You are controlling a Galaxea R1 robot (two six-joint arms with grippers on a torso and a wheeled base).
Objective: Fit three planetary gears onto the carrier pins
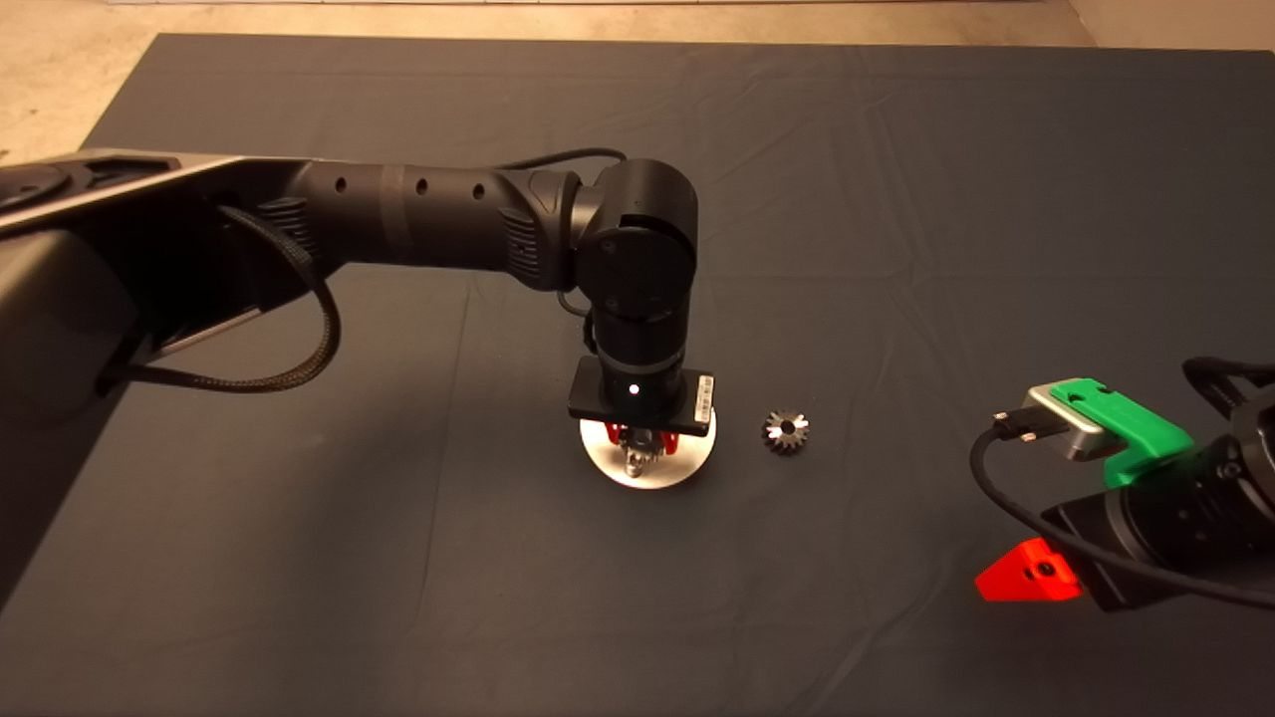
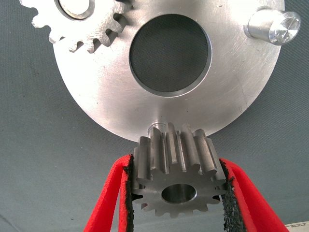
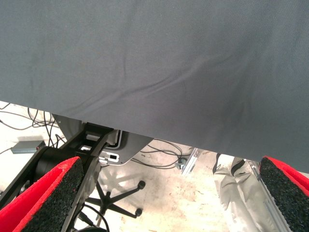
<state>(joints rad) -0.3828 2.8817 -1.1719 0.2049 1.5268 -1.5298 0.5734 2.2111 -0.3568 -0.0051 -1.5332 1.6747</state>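
Note:
My left gripper (image 1: 637, 450) hangs over the white disc (image 1: 687, 460) and is shut on a planetary gear (image 2: 176, 166), held between its red fingers (image 2: 113, 193) at the disc's rim. The tip of one carrier pin (image 2: 157, 127) shows just past the held gear; I cannot tell whether it is in the gear's hole. A second gear (image 2: 79, 21) sits on another pin. A third pin (image 2: 273, 26) stands bare. The third gear (image 1: 786, 431) lies flat on the mat right of the disc. My right gripper (image 1: 1031, 578) is parked at the lower right, open and empty.
The disc (image 2: 96, 92) has a large centre hole (image 2: 169, 53) showing the dark mat (image 1: 896, 199). The right wrist view shows the mat's edge (image 3: 145, 130) and, beyond it, the floor with cables and a chair base (image 3: 116, 200).

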